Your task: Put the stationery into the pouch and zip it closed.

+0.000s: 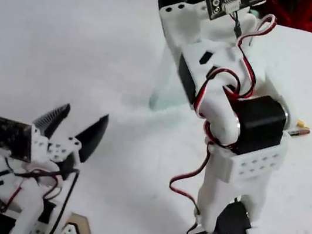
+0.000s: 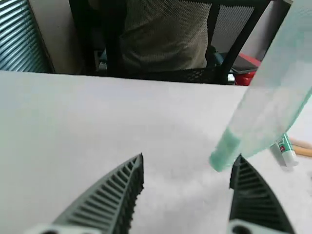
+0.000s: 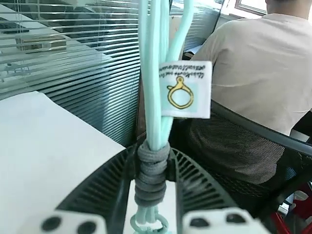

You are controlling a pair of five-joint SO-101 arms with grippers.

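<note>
Pouch [image 2: 267, 102] hangs by cord [image 3: 152, 168] clamped in right fingers [image 3: 200, 191] | left fingers [image 2: 113, 196] spread, empty, just beside

Left arm [image 1: 17, 208]: I have it sitting low at the table's near left corner, with the wrist pointing toward the far edge.
Left gripper [image 1: 86, 112]: the jaws are spread wide and hold nothing. In its own wrist view [image 2: 189, 157] I see both dark ribbed fingers [image 2: 112, 195] above the tabletop.
Right arm [image 1: 242, 136]: it stretches from the near edge toward the far side, elbow raised and forearm angled forward.
Right gripper [image 3: 155, 151]: I read the fingers as pinched together on a cord [image 3: 153, 168].
</note>
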